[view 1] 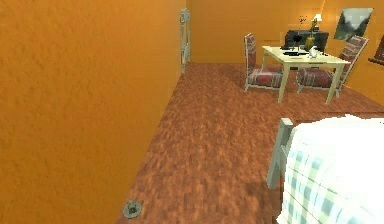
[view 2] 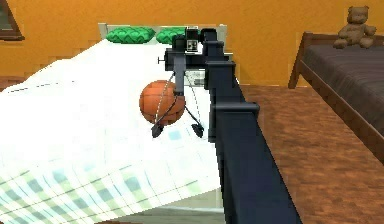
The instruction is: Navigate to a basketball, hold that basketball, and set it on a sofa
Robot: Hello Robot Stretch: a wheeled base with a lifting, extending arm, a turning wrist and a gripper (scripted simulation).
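Basketball [view 2: 158,100] shows against the checked bed [view 2: 70,150] at ten o'clock in the arm side view, with the end effector [view 2: 178,130] right at it; whether it has hold of the ball cannot be told. The risk is that a loose grip would let the ball roll off the quilt, or a swinging arm [view 2: 245,150] could clip the table [view 1: 325,58] at one o'clock ahead

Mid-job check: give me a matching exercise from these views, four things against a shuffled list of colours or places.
Things:
1 basketball
2 pillow
3 teddy bear
4 table

Colours or places:
a green, at the bed's head
b between chairs
c orange, left of the arm
d brown, arm side view's upper right

Pairs: 1-c, 2-a, 3-d, 4-b.
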